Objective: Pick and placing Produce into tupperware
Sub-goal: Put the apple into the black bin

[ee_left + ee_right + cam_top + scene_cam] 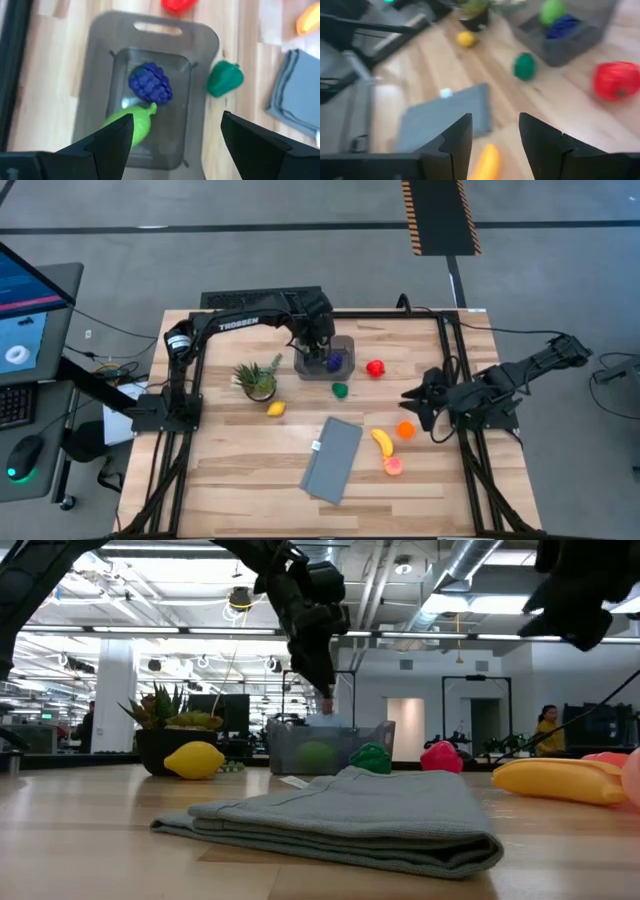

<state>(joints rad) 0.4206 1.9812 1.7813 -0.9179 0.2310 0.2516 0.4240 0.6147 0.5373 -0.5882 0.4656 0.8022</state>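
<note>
The tupperware (100, 75) is seen containing purple grapes (150, 84) and a light green fruit (131, 121). The left gripper (172, 142) is held spread above it. A dark green pepper (225, 78) is positioned just beside the tub.

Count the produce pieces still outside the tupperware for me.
6: lemon beside the potted plant, dark green pepper and red piece near the tupperware, orange piece, banana, pink piece below it.

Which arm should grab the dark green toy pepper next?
Left, probably. Its gripper hovers open and empty over the smoky-grey plastic tub, right beside the dark green toy pepper. The right gripper waits farther off.
</note>
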